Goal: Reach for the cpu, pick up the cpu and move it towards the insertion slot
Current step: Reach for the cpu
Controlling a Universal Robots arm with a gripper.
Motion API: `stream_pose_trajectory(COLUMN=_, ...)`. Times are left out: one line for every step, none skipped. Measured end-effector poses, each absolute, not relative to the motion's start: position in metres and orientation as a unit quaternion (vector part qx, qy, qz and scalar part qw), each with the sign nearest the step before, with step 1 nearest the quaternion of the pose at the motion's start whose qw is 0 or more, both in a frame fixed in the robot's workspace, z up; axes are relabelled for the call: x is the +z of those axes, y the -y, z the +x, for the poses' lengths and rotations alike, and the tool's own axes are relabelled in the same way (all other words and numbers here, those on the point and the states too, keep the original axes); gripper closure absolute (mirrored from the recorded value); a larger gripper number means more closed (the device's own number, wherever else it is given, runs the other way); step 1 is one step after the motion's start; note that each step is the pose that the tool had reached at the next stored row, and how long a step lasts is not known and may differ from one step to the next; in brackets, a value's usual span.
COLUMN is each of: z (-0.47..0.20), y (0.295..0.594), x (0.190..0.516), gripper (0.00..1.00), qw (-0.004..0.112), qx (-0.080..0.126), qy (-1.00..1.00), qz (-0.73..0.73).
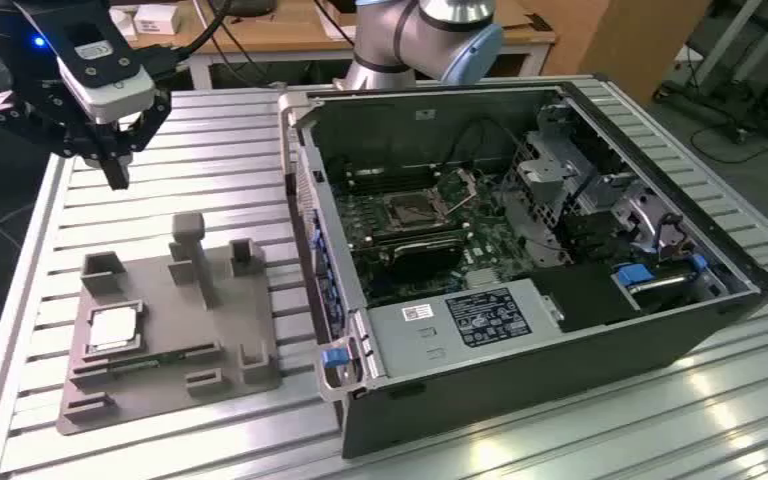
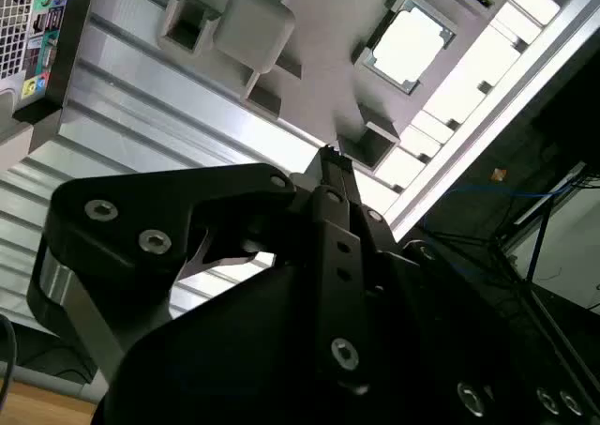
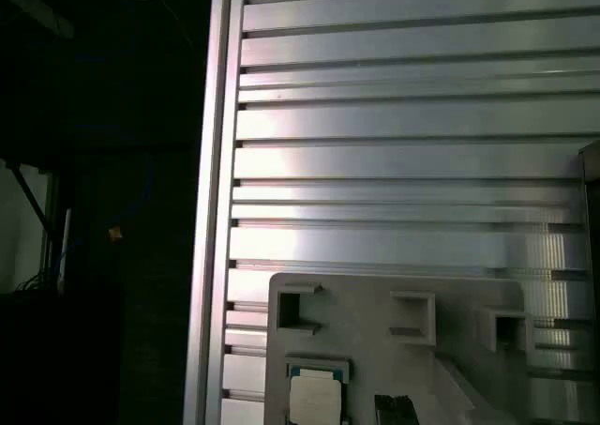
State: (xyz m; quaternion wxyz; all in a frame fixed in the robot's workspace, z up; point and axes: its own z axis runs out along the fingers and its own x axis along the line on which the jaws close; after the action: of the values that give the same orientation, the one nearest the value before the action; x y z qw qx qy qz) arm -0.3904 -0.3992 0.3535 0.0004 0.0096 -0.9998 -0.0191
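Observation:
The cpu [image 1: 115,328] is a small square chip with a silvery-white top, lying flat in a recess of the grey fixture [image 1: 211,330] on the exterior view's left. Both wrist views show the cpu [image 2: 408,42] [image 3: 317,394] in that recess. My gripper [image 1: 119,176] hangs high above the slatted table, well beyond the fixture's far end and apart from the chip. Its fingers meet in a narrow tip with nothing between them, and the dark gripper [image 2: 333,158] points towards the fixture. The insertion slot [image 1: 414,210] is a square metal-framed socket on the motherboard inside the open computer case.
The open computer case [image 1: 518,330] lies on its side on the exterior view's right. The grey fixture [image 3: 412,341] has several upright posts [image 1: 191,240] and a green memory stick [image 1: 151,362] by the chip. The slatted table's edge [image 3: 214,209] drops to dark floor.

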Motion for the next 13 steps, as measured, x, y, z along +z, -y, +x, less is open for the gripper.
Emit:
stream_pose_trajectory(z=-0.3904, y=0.3992, x=0.3535, gripper=0.89, qw=0.0, qx=-0.019, qy=1.0, qz=0.01)
stream_pose_trajectory(z=-0.3904, y=0.3992, x=0.3535, gripper=0.89, qw=0.0, qx=-0.019, qy=1.0, qz=0.01)
stream_pose_trajectory(z=-0.3904, y=0.3992, x=0.3535, gripper=0.89, qw=0.0, qx=-0.019, qy=1.0, qz=0.01)
stream_pose_trajectory(z=-0.3904, y=0.3992, x=0.3535, gripper=0.89, qw=0.0, qx=-0.019, qy=1.0, qz=0.01)
stream_pose_trajectory(z=-0.3904, y=0.3992, x=0.3534, gripper=0.89, qw=0.0, qx=-0.019, qy=1.0, qz=0.01)
stream_pose_trajectory(z=-0.3904, y=0.3992, x=0.3535, gripper=0.89, qw=0.0, qx=-0.019, qy=1.0, qz=0.01)
stream_pose_trajectory(z=-0.3904, y=0.3992, x=0.3535, gripper=0.89, qw=0.0, qx=-0.019, qy=1.0, qz=0.01)
stream_pose_trajectory(z=-0.3904, y=0.3992, x=0.3535, gripper=0.89, qw=0.0, qx=-0.019, qy=1.0, qz=0.01)
stream_pose_trajectory(z=-0.3904, y=0.3992, x=0.3535, gripper=0.89, qw=0.0, qx=-0.019, qy=1.0, qz=0.01)
stream_pose_trajectory(z=-0.3904, y=0.3992, x=0.3535, gripper=0.89, qw=0.0, qx=-0.019, qy=1.0, qz=0.01)
stream_pose_trajectory(z=-0.3907, y=0.3992, x=0.3535, gripper=0.89, qw=0.0, qx=-0.019, qy=1.0, qz=0.01)
stream_pose_trajectory(z=-0.3914, y=0.3992, x=0.3535, gripper=0.89, qw=0.0, qx=-0.019, qy=1.0, qz=0.01)
stream_pose_trajectory(z=-0.3921, y=0.3992, x=0.3534, gripper=0.89, qw=0.0, qx=-0.019, qy=1.0, qz=0.01)
